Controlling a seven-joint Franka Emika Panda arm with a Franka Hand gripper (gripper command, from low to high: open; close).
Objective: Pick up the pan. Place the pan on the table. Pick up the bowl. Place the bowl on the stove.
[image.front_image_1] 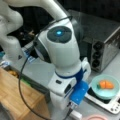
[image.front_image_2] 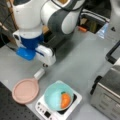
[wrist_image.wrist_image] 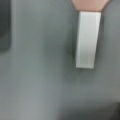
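Hovering above the desk [image.front_image_2: 82, 60], fingers [image.front_image_2: 45, 65] just beyond the white handle of the pan [image.front_image_2: 25, 90]; width impossible to tell, holding nothing. Lying on desk already. Sitting on the stove [image.front_image_2: 75, 100]: the bowl [image.front_image_2: 59, 96], farther off.

Steel toaster oven [image.front_image_1: 106, 48] at 2 o'clock in a front view, dark knobs [image.front_image_1: 96, 54] stacked down its front panel; same oven [image.front_image_2: 110, 93] at 4 o'clock in a front view. Wooden bamboo board [image.front_image_1: 17, 96] at 8 o'clock, a dark tray edge [image.front_image_1: 35, 83] just beside it. Black cable [image.front_image_1: 21, 85] loops over the board. Small orange item [image.front_image_2: 82, 29] at 1 o'clock, too blurred to name. Clear blue-tinted packet [image.front_image_2: 103, 31] near it.
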